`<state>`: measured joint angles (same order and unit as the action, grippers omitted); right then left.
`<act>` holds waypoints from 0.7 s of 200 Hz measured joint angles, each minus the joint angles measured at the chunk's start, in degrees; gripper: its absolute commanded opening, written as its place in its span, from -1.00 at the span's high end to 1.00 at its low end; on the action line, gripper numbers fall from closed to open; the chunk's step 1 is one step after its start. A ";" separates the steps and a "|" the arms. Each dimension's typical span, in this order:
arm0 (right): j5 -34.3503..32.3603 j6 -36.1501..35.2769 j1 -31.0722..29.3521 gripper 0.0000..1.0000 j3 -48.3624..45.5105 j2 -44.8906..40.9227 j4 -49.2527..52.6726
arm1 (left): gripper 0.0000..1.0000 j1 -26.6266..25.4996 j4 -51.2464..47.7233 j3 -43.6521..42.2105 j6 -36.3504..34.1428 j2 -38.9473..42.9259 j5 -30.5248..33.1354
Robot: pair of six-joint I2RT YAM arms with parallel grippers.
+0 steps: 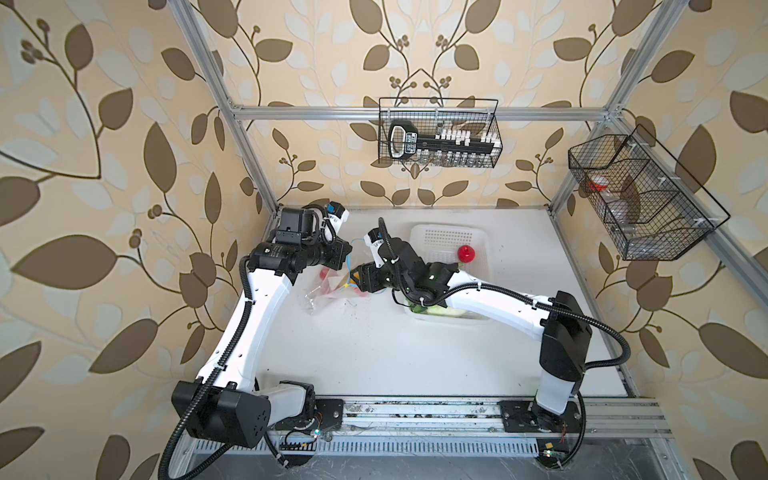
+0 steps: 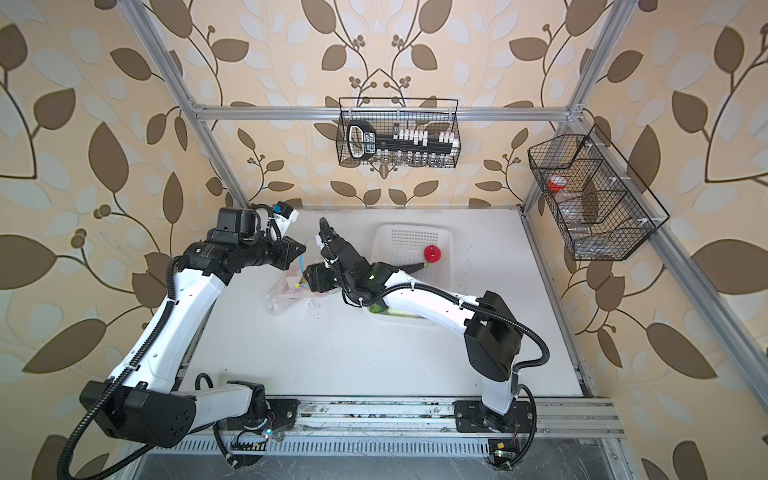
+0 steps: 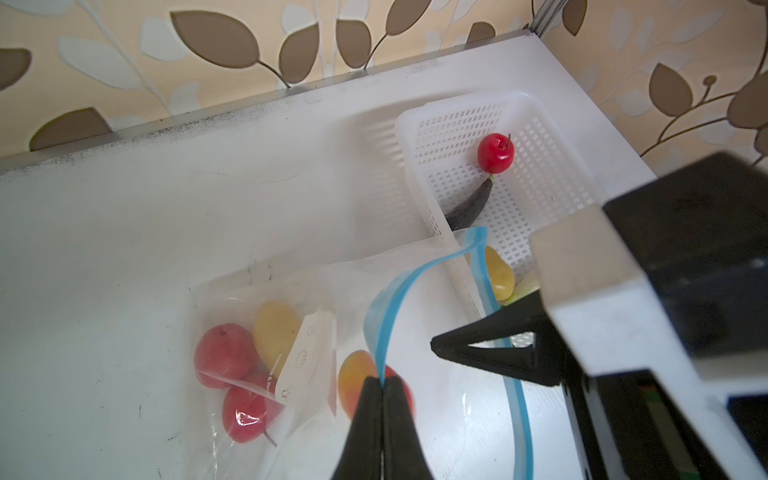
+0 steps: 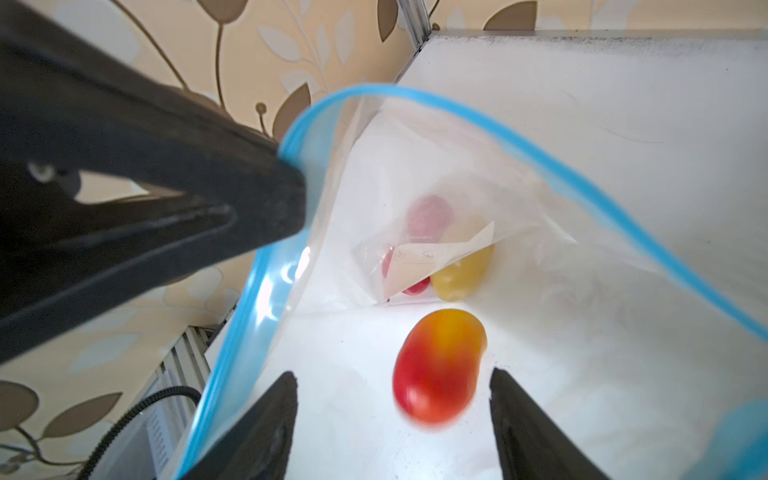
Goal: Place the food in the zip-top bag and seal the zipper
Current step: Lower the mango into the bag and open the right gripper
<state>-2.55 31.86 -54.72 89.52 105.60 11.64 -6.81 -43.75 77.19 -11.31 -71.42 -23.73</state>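
Table (image 1: 415, 353) white, both arms reaching in from the near edge. Bag (image 1: 318, 297) lies left of middle: clear, crinkled, closed end flat on the table, mouth raised toward the basket side.

Left gripper (image 3: 381, 380) is clamped on the zipper (image 3: 415, 274), fingers pressed together with the blue strip pinched between them, holding one lip of the mouth up. The strip bows into a wide loop, so the mouth gapes.

Right gripper (image 4: 395, 386) is at the bag mouth, fingers spread apart, gripping nothing. Red-yellow fruit (image 4: 440, 365) sits inside the bag between and just past the fingertips. It is blurred, and I cannot tell if it touches a finger.

Deeper in the bag, bunched near the closed end, are an apple (image 3: 224, 355), another apple (image 3: 249, 411) and a potato (image 3: 276, 332). A white paper label (image 3: 307, 361) lies partly over them.

Beyond the bag is the basket (image 1: 449, 228), white and perforated, with the right arm crossing above its near half. Inside:
- Third apple (image 3: 495, 152) toward the far end.
- Eggplant (image 3: 469, 203), stem tip just beside that apple.
- Second potato (image 3: 498, 274) at the near end.
- Pale green cabbage (image 1: 432, 311) at the near end, mostly hidden under the arm.

Farthest back, a black wire rack (image 1: 440, 137) hangs on the rear frame bar and a second wire rack (image 1: 640, 203) on the right side.
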 measured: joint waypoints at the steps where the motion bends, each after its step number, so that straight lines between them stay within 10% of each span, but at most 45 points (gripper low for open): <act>1: 0.00 -0.07 0.00 -0.54 0.00 0.00 0.02 | 1.00 0.00 0.00 0.00 0.00 0.00 0.00; 140: -0.28 1.51 4.00 -1.00 -9.46 -14.45 0.00 | 1.00 -0.02 0.33 0.00 1.03 0.00 0.17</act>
<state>-2.83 33.36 -50.72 80.05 91.15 11.64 -6.83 -43.42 77.19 -10.28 -71.42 -23.55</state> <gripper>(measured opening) 0.998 0.049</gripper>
